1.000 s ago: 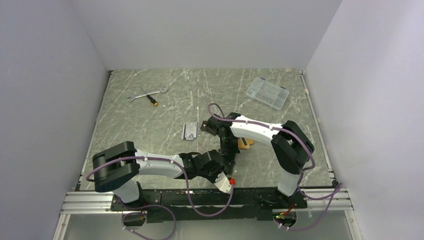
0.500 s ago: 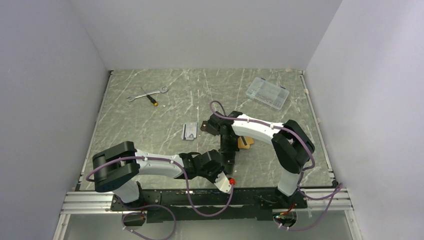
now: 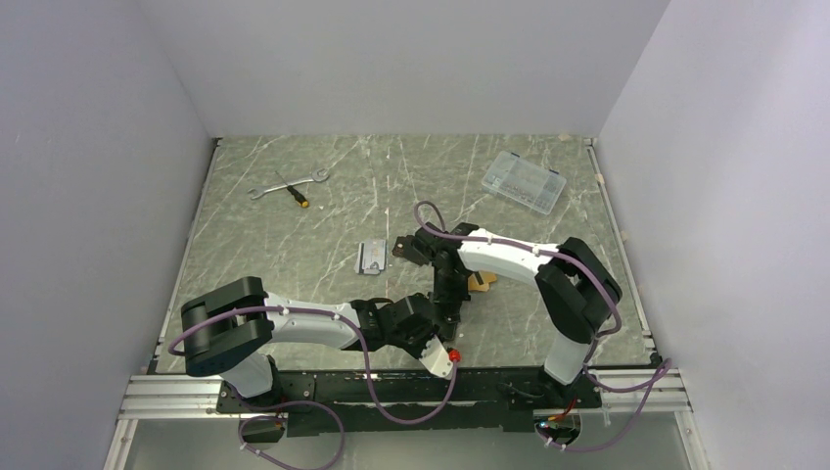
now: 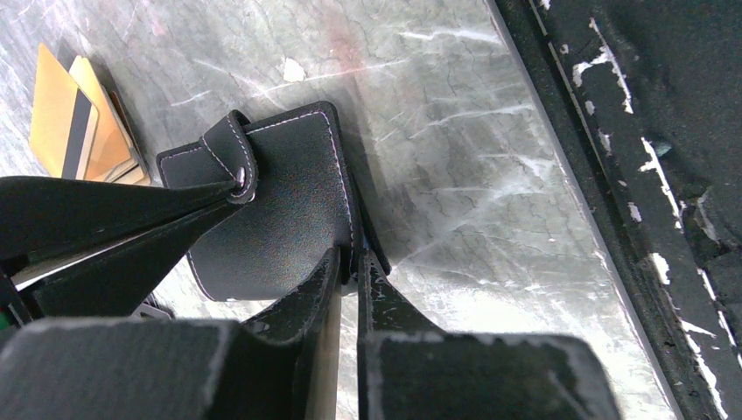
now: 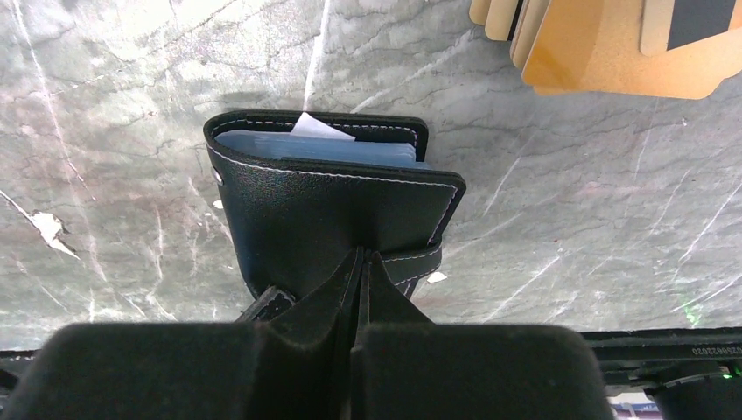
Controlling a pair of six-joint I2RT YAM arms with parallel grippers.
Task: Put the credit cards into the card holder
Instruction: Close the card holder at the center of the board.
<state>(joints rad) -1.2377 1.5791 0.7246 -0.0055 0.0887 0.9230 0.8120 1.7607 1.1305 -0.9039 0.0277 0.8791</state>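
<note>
Both clamped on the card holder [image 5: 332, 206], the right hand [image 5: 360, 262] edges slightly nearer while the left hand [image 4: 348, 267] stays put, so opening looks barely begun and the credit cards [image 5: 604, 52] lie outside.

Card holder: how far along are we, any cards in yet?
Done: the left gripper is shut on an edge of the card holder, the right gripper at its closing strap. In hand: held ajar; its pale blue-grey inside shows at one end. Left: the credit cards lie fanned on the table beside it, no orange card visible inside.
</note>
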